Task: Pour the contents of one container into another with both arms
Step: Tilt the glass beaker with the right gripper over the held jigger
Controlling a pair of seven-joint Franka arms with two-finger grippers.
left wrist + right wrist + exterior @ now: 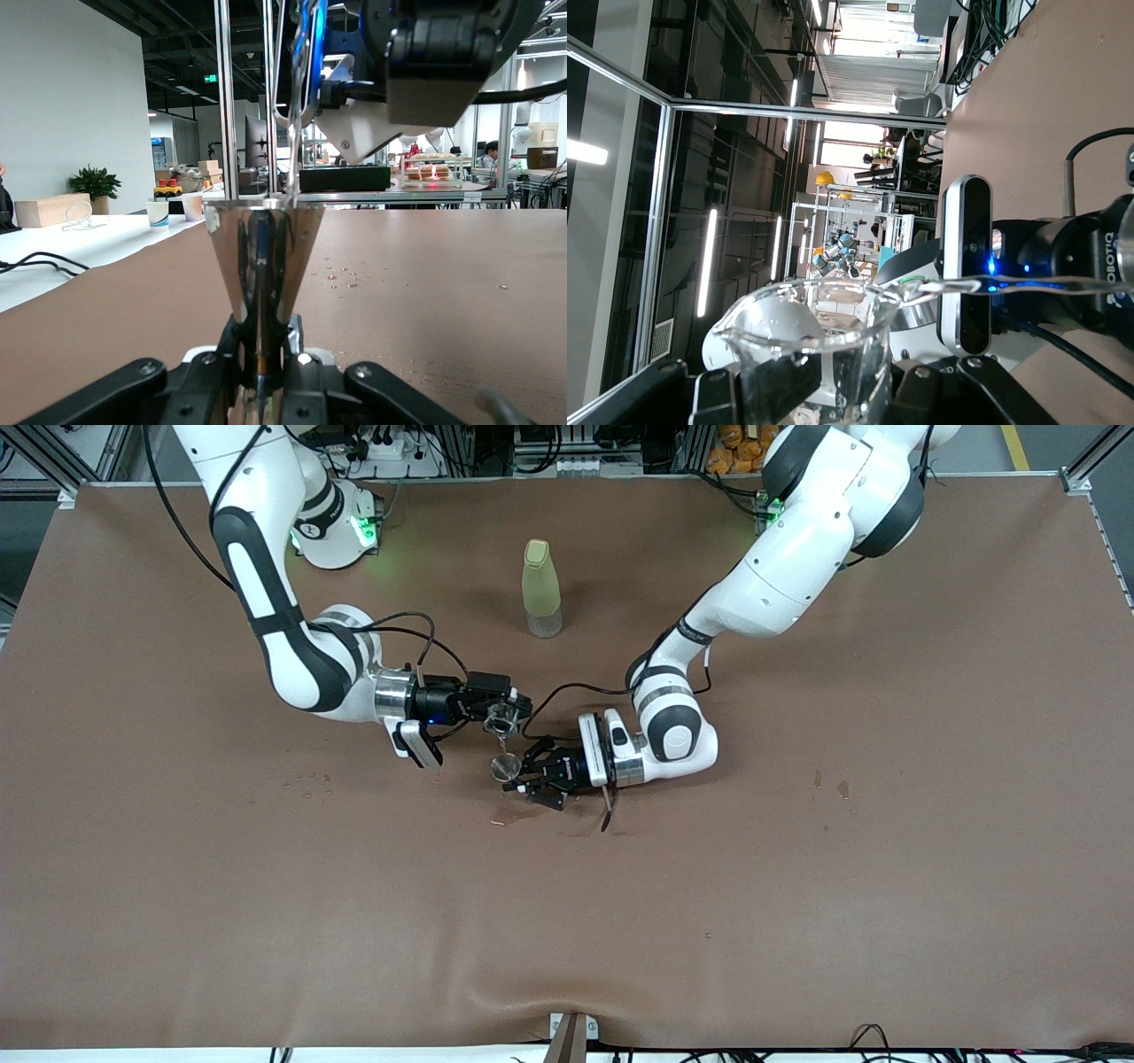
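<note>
**Two arms meet mid-counter, beaker tipped over a metal cone**

Nearest the front camera, the left gripper (pixel 532 775) sits low over the brown counter (pixel 266 921), its forearm laid almost level and the wrist bent sideways from the elbow. Its fingers (pixel 204 376) are clenched on the stem of a shiny cone-shaped cup (pixel 506 766), which stands upright with its mouth open upward. A dark wet patch (pixel 523 813) marks the counter at the cup's six o'clock.

At the cup's twelve o'clock, just above it, the right gripper (pixel 505 713) hangs with its forearm also stretched level, reaching in from the right arm's end. Its fingers (pixel 775 381) are clamped on a clear glass beaker (pixel 500 720), tilted so its spout points down toward the cup's rim; a thin stream (pixel 292 133) runs down to the rim.

Farther off, at twelve o'clock again, a pale yellow-green bottle (pixel 541 589) stands upright and apart from both arms.
</note>
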